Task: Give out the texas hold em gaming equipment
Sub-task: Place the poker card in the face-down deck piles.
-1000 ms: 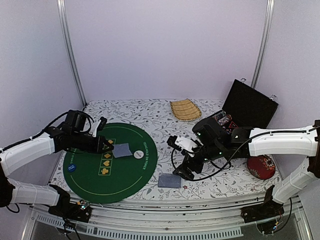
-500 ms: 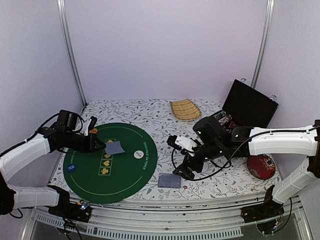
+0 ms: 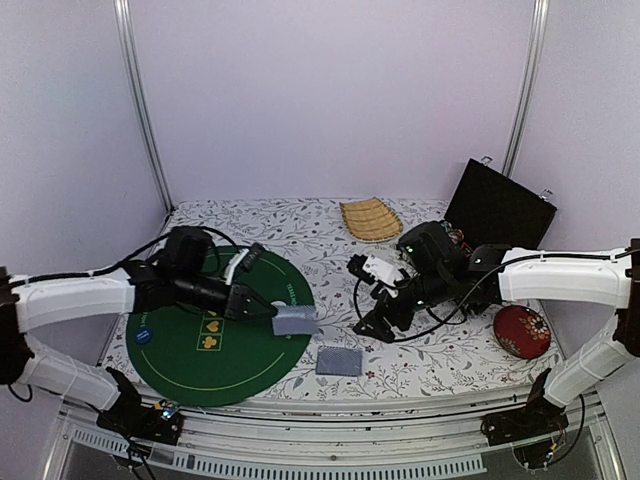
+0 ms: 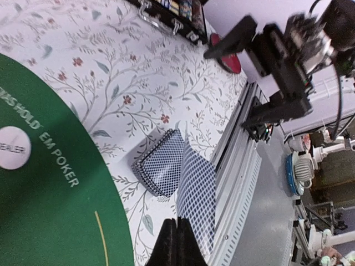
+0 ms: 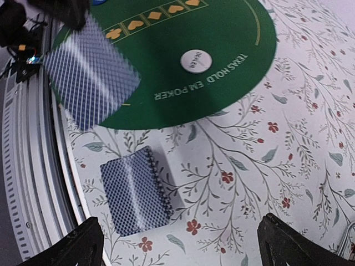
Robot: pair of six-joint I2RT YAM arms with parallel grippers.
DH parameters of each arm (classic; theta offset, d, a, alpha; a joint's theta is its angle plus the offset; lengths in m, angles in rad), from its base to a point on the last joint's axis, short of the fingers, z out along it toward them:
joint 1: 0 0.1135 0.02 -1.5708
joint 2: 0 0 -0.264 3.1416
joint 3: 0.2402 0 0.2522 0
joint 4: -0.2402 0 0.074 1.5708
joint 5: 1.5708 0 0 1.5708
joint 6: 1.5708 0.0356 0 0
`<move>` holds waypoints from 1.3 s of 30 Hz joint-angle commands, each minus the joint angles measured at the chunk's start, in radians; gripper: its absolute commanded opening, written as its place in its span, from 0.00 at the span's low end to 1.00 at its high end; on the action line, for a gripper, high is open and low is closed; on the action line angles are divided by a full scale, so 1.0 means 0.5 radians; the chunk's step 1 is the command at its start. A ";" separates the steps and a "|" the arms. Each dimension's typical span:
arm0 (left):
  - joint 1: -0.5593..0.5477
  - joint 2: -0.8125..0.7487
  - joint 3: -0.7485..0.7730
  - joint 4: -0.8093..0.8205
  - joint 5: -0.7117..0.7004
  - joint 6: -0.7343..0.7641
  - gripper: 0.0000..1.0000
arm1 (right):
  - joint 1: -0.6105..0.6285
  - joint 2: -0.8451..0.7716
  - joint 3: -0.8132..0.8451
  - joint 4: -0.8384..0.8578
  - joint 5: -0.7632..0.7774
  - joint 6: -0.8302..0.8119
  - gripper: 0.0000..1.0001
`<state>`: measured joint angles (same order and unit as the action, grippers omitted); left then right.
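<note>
One card, grey-blue crosshatch back, pinched by its edge in my left gripper, fingers pressed tight on it. It hangs in the air over the right near rim of the green mat. The deck lies face down on the cloth just off that same rim, apart from the card. A white button sits on the mat near its right edge, and a blue token near its left edge. My right gripper is right of the mat, fingers spread wide with nothing between them, above cloth.

Surface: white tablecloth printed with grey-green vines and small red flowers, with a metal rail on the mat's near side. The walls are plain pale lilac, with aluminium posts at the back corners. Behind the mat is a tan woven tray. Far right of the mat are an open black case and a round red cushion.

Views: the button shows clearly in the wrist views only. The tray and the case lid show in the top view only. Coloured chips in the case show best from the left wrist.

Writing: the mat reads "TEXAS HOLD'EM POKER" and the button reads "DEALER", clearest from the right wrist. Yellow suit symbols are printed on the mat.
</note>
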<state>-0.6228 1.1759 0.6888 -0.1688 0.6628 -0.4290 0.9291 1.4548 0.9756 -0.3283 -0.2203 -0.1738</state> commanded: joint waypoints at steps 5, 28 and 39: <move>-0.351 0.758 0.158 0.652 0.210 -0.019 0.00 | -0.196 -0.142 -0.130 0.083 -0.059 0.215 0.99; -0.452 1.185 0.233 0.764 -0.017 -0.078 0.13 | -0.255 -0.228 -0.055 -0.095 0.134 0.239 0.99; -0.449 1.027 0.367 0.324 -0.244 0.040 0.61 | -0.310 -0.266 0.019 -0.192 0.238 0.232 0.99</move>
<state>-0.8360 1.7573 0.8127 0.1257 0.6247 -0.4503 0.8009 1.3540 0.9321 -0.3866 -0.1577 -0.0635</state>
